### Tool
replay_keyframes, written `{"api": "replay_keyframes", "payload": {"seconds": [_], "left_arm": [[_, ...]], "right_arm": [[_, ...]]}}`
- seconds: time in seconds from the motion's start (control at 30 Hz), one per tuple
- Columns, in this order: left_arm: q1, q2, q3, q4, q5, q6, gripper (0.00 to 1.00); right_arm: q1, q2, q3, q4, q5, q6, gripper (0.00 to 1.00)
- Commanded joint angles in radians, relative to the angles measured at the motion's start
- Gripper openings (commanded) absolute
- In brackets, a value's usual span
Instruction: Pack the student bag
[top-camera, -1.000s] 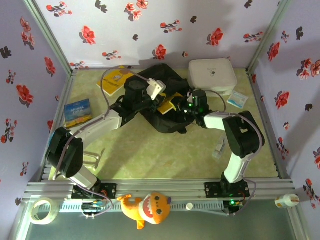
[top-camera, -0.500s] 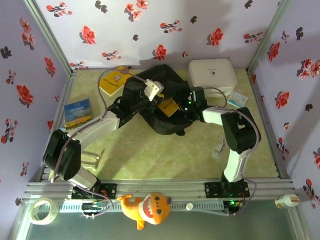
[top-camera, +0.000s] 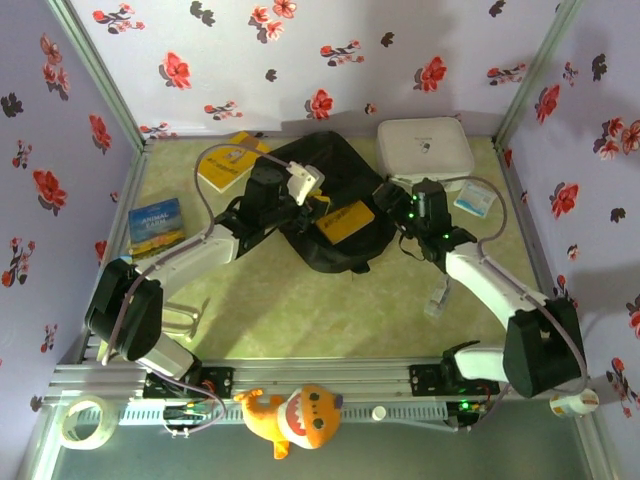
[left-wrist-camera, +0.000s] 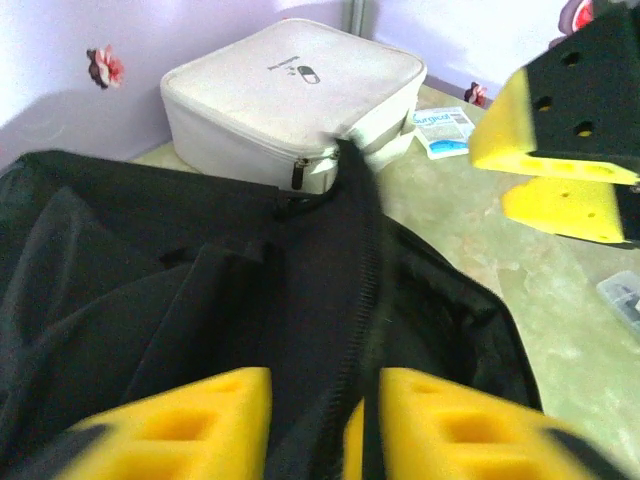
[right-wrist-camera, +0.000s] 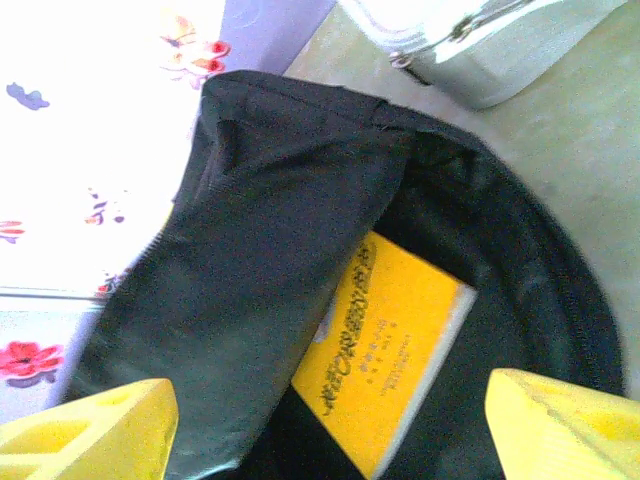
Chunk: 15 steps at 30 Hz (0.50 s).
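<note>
Right gripper (right-wrist-camera: 325, 405), at the bag's (top-camera: 340, 160) 3 o'clock, is spread wide and empty. Left gripper (left-wrist-camera: 325, 425), at its 10 o'clock, stands parted, the zip edge loose between its jaws. The bag lies mid-table toward 12 o'clock, with the book (top-camera: 347, 220) in its mouth. It would be best to nudge the book deeper under the flap, clear of the case (top-camera: 425, 148) at 1 o'clock.

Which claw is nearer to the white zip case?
Right. The right claw is at the student bag's right edge, near the white zip case; the left claw is over the bag's middle.
</note>
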Motion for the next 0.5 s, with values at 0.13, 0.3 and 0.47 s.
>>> {"api": "replay_keyframes", "payload": {"seconds": [0.13,0.3,0.47], "left_arm": [[0.083,-0.101,-0.057,0.044,-0.030,-0.170,0.88],[0.229,-0.042,-0.052,0.022,-0.122,-0.306,1.00],[0.390,0.137,0.106,-0.139,-0.138,-0.426,1.00]], "right_arm": [[-0.004,-0.042,0.027,-0.150,0.098,-0.089,0.84],[-0.003,-0.033,0.026,-0.119,0.076,-0.087,0.87],[-0.002,-0.014,0.040,-0.118,0.045,-0.081,0.87]]}}
